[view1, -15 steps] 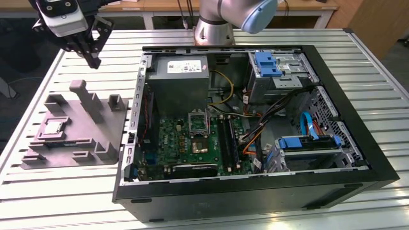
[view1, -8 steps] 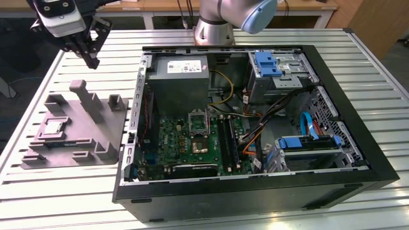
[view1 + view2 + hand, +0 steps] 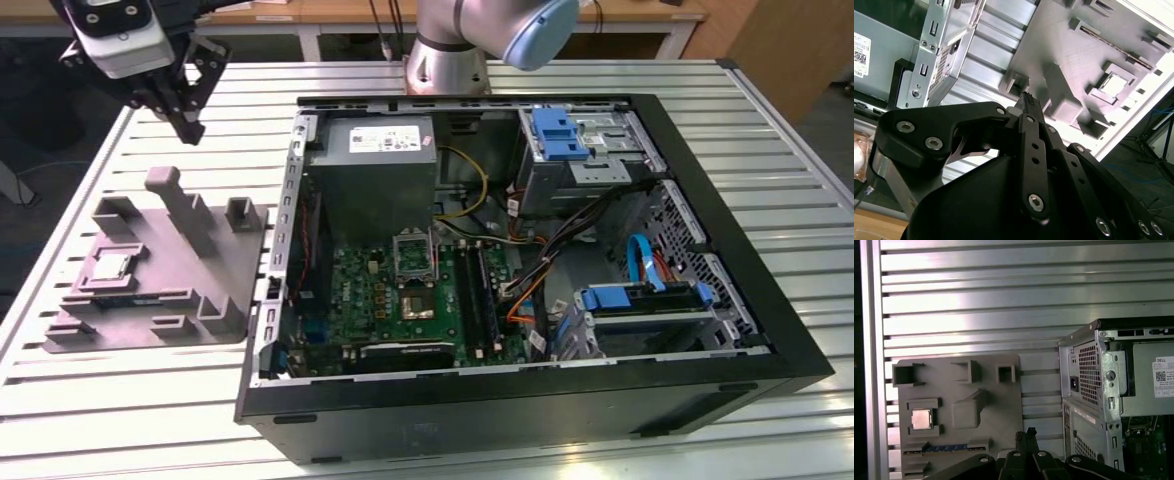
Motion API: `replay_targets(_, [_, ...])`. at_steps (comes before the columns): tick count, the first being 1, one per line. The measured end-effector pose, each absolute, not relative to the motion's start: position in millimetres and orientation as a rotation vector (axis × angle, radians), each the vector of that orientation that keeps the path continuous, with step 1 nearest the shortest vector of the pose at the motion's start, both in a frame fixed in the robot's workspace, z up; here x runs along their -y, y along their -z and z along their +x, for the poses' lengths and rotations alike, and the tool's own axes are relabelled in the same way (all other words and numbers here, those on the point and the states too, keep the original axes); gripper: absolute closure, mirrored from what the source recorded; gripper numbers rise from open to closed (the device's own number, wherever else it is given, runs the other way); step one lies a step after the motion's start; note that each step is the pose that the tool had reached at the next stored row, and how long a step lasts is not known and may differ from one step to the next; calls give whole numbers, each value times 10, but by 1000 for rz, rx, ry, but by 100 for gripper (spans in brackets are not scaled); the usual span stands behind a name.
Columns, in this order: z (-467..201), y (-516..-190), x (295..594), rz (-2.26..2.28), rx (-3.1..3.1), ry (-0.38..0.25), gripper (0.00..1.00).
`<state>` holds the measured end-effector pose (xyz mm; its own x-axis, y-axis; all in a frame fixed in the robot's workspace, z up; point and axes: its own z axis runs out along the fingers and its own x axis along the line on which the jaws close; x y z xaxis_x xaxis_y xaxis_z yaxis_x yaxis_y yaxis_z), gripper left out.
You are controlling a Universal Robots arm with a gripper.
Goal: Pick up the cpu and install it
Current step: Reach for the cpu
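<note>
A slatted metal table point(image 3: 120, 420) bears an open black computer case point(image 3: 467, 415), whose grey power supply point(image 3: 380, 175) carries a white printed label point(image 3: 391, 140). Just beside the case, on the exterior view's left, is a grey moulded tray point(image 3: 200, 300). The gripper point(image 3: 190, 128) hangs above, near the tray, with its fingers pressed together on nothing. The cpu point(image 3: 110, 266), square and so without a long axis, lies flat, metal top up, in a tray recess on the side away from the case.

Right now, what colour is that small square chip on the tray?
The cpu is pale silver-grey, clearest in the first wrist view.
</note>
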<state>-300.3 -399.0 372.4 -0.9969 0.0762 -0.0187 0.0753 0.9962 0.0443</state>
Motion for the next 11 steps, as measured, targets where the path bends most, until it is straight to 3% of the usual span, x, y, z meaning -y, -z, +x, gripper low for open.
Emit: replay_targets(11, [-3092,-3715,3990,118,-3118,-68,89])
